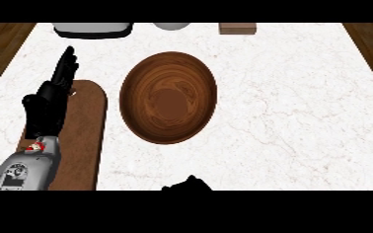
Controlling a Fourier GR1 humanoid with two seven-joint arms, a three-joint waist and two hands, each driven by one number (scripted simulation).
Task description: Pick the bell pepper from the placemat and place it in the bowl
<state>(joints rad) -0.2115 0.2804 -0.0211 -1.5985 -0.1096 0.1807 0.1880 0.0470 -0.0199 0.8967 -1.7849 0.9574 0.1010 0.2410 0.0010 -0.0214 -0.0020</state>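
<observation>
Right hand (188, 183): only a dark tip shows at the lower edge, centre of the frame; whether it is released or clenched cannot be told.
Left forearm (27, 170): grey, rising from the lower left corner.
Left hand (50, 98): black, at the left of the frame above the placemat, fingers straight and pointing to the upper edge, released and holding nothing.
Placemat (86, 138): one, brown, lying along the left side of the desk, partly covered by the left arm.
Bell pepper (33, 148): not in view; the small red and white bit at the left wrist is a marking on the arm.
Bowl (168, 97): one, brown wood, in the centre of the frame, just right of the placemat; nothing lies in it.
Desk (291, 118): white marble top.
Upper edge: one grey and black appliance (93, 29) at upper left, one pale rounded object (172, 25) and one brown block (238, 28), all cut off by the frame.
</observation>
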